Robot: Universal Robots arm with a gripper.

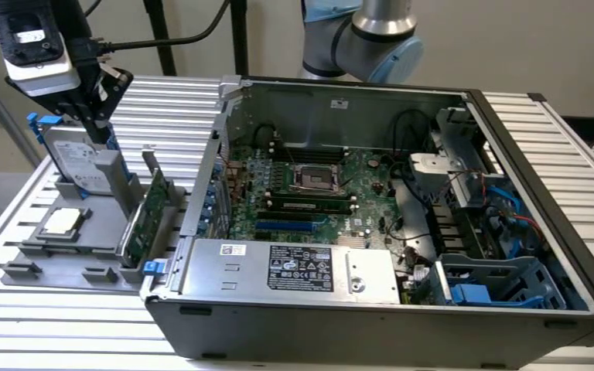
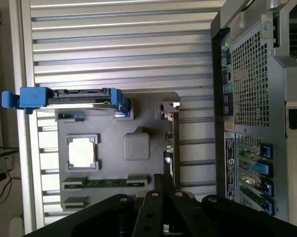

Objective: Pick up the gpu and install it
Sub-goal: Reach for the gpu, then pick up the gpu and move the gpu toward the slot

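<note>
- Starting nearest in the exterior view: the open PC case (image 1: 380,232) takes the middle, with the power supply (image 1: 287,267) along its 6 o'clock edge. The case's near corner at 5 o'clock is cut off by the frame.
- The gray fixture tray (image 1: 65,263) sits on the slatted table (image 1: 59,340) at 9 o'clock of the case, just beside its wall.
- The gpu (image 1: 145,220) stands on edge in the tray slot closest to the case, green face showing. Its lower edge is hidden in the slot and the bracket is hard to make out. It is not held and not installed.
- The CPU chip (image 1: 62,222) lies flat in a pocket at 9 o'clock of the gpu, apart from it.
- The hard drive (image 1: 83,158) with the blue frame stands upright at 11 o'clock of the gpu.
- The gripper (image 1: 99,133) hangs at 10 o'clock of the case and overlaps the drive's top edge in the picture. Contact: cannot tell. Its fingers look pressed together and pinch nothing.
- The arm joint (image 1: 364,39) is behind the case at 12 o'clock, with its top cut off.
- The exterior view gives the motherboard (image 1: 318,185) inside the case.
- The wrist view gives the tray from above, where the gpu is only a thin edge-on strip partly covered by the gripper. It also shows a RAM stick (image 2: 106,182) in a slot, a gray square block (image 2: 136,146), and the case's perforated rear panel (image 2: 252,98).
</note>
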